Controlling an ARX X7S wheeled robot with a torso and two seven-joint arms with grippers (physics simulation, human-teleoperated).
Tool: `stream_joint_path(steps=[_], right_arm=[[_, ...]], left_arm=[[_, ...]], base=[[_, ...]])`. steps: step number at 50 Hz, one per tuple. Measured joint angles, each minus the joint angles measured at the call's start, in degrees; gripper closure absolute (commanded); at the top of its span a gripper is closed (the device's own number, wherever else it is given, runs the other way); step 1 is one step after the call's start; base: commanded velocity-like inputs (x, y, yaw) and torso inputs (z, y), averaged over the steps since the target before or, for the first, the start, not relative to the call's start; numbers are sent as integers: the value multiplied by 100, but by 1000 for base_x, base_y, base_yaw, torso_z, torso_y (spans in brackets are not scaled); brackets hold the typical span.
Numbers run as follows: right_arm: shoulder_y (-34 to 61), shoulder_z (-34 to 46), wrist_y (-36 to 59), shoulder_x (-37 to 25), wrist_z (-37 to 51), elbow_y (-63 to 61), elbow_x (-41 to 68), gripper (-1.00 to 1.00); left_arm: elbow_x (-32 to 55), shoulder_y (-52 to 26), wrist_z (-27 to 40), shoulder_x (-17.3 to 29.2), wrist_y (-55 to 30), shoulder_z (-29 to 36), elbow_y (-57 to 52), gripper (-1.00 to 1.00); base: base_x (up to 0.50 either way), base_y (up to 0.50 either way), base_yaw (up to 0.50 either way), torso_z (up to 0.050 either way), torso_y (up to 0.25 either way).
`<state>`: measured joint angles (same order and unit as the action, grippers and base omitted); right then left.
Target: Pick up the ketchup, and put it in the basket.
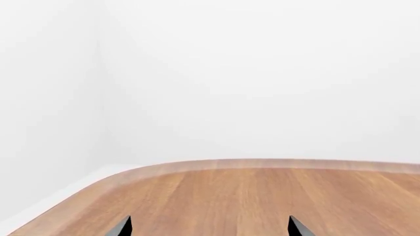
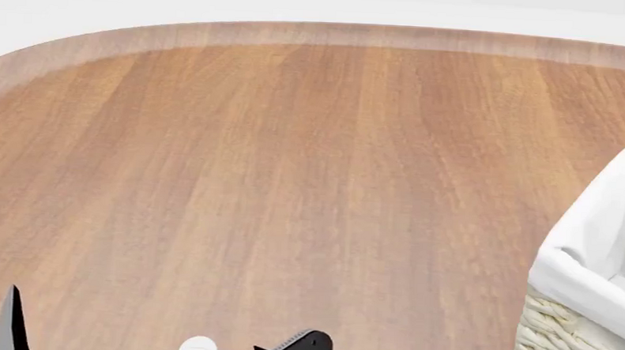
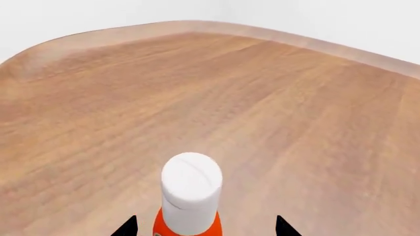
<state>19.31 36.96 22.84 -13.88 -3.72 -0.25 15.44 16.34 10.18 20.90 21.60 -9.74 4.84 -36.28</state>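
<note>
The ketchup [image 3: 190, 199], an orange-red bottle with a white cap, is being seen standing upright on the desk [image 2: 291, 182]. The basket [image 2: 592, 282], cream wicker lined with white cloth, is being seen well apart, at the right.

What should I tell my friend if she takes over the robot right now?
Left gripper: open, nothing between its fingertips, over bare table.
Right gripper: open, fingertips on either side of the ketchup, not closed on it yet.
The ketchup stands upright at the near table edge; its white cap shows in the head view.
The basket sits to the right.
Done: lined up on the bottle. Left: grip, lift, drop in basket.
</note>
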Motion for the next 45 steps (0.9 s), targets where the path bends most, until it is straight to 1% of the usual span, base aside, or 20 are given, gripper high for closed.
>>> stream_joint_path(steps=[24, 45], right_arm=[[167, 115, 9, 86, -26, 230, 15, -100], [385, 136, -183, 210, -123, 830, 62, -100]], left_arm=[[50, 43, 45, 42, 40, -18, -56, -100], [100, 48, 84, 87, 20, -19, -115, -100]], base=[[0, 0, 0, 0, 0], [0, 0, 0, 0, 0]])
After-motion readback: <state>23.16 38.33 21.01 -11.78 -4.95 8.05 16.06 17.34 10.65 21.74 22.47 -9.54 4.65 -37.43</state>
